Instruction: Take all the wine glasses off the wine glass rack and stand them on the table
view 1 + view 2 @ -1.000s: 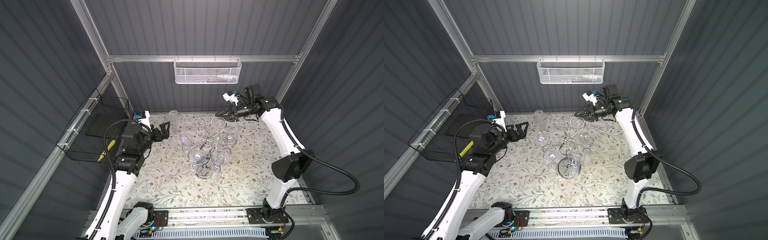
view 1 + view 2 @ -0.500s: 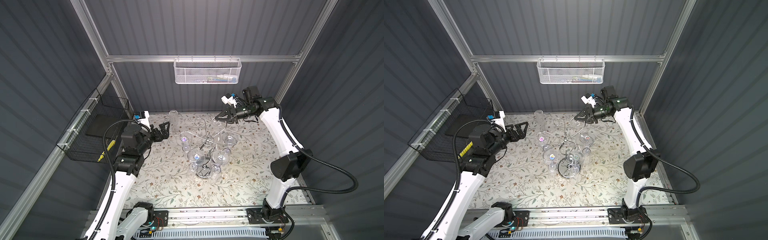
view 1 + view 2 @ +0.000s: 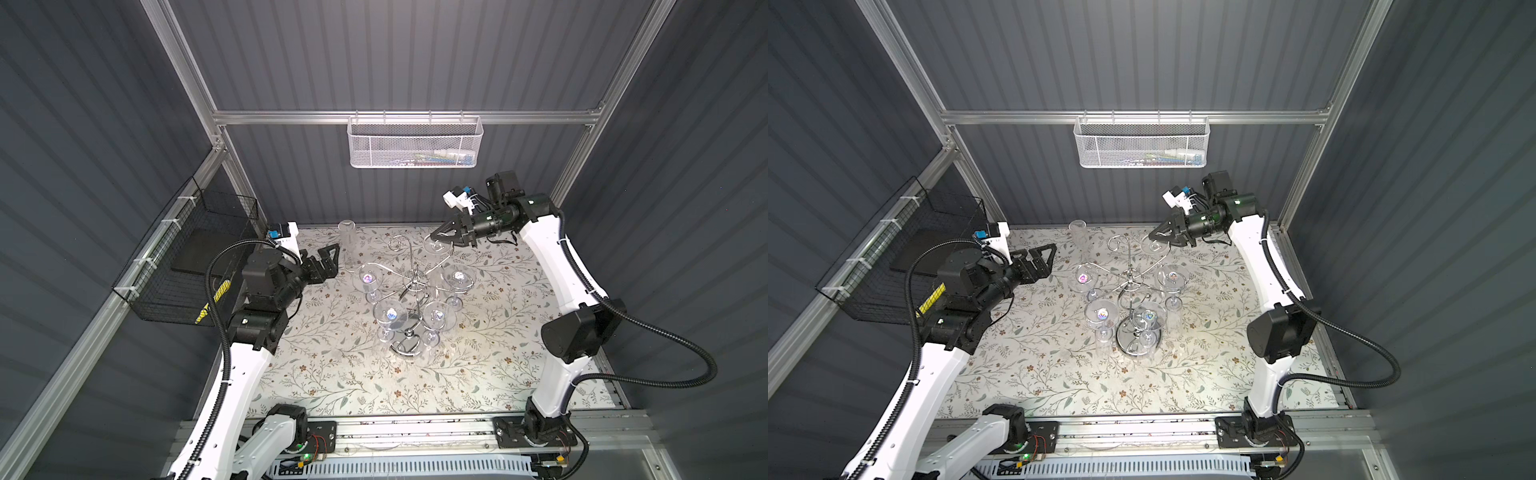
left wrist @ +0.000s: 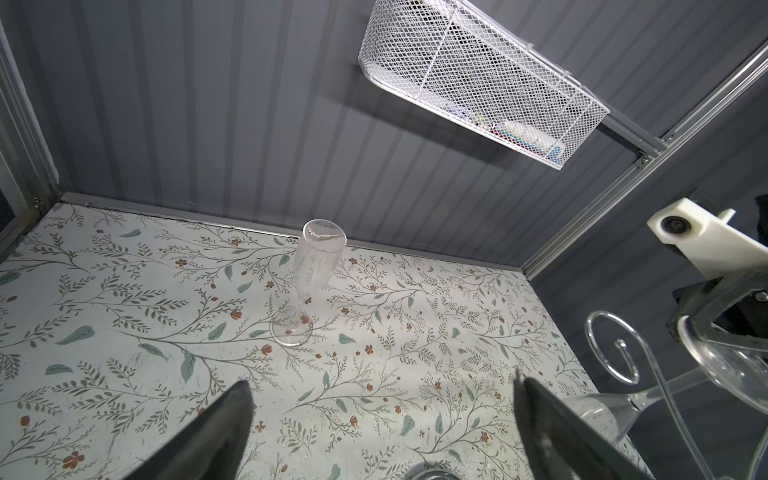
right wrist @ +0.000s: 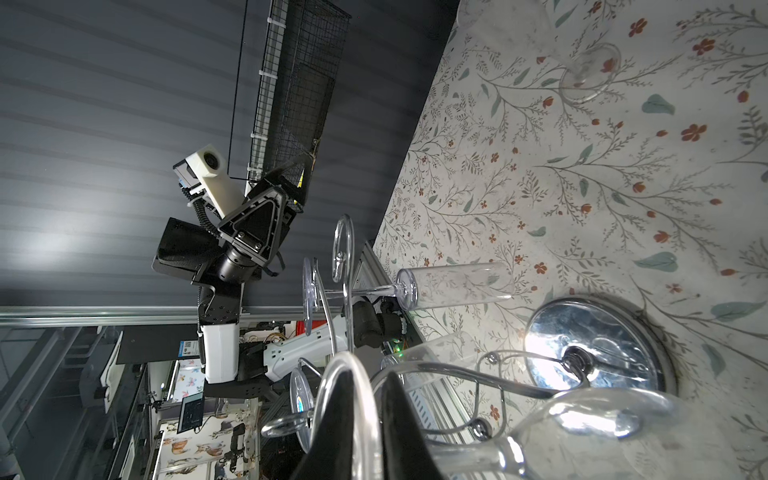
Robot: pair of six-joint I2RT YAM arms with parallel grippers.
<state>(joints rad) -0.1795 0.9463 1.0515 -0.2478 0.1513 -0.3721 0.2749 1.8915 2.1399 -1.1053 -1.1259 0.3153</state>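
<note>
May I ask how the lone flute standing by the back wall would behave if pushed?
The flute is tall on a small round foot, so a push high up would probably tip it. Its clear, thin-looking walls suggest it is light, slippery and perhaps fragile.

This is a robotics lab test cell. An aluminium frame (image 3: 399,117) carries ribbed grey panels (image 3: 415,54) around a counter (image 3: 332,374) covered by a floral sheet. The left arm (image 3: 245,365) and right arm (image 3: 557,266), both white and black, are bolted to a metal rail (image 3: 415,432) along the counter's near edge, beside bare circuit boards (image 3: 316,442) and cables (image 3: 665,374). Beyond that edge, the right wrist view shows a monitor (image 5: 191,411) and other equipment.
</note>
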